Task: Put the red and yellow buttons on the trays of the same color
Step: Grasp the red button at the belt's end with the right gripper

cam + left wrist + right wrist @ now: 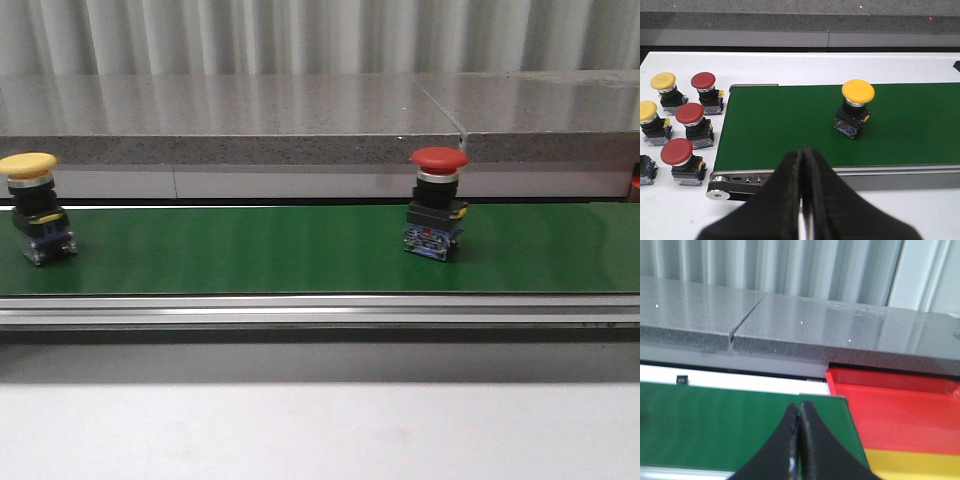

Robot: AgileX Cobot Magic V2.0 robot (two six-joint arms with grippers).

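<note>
A yellow button (34, 215) stands upright at the left end of the green belt (250, 250); the same yellow button (856, 107) shows in the left wrist view. A red button (437, 212) stands upright on the belt right of centre. My left gripper (801, 151) is shut and empty, short of the belt's near rail. My right gripper (800, 407) is shut and empty over the belt's end (715, 422). Beside that end lie the red tray (900, 412) and the yellow tray (920, 465). Neither gripper shows in the front view.
Several spare red and yellow buttons (689, 120) stand on the white table (790, 65) beside the belt's roller end (720, 192). A grey stone ledge (300, 115) runs behind the belt. The aluminium rail (320, 312) edges its front.
</note>
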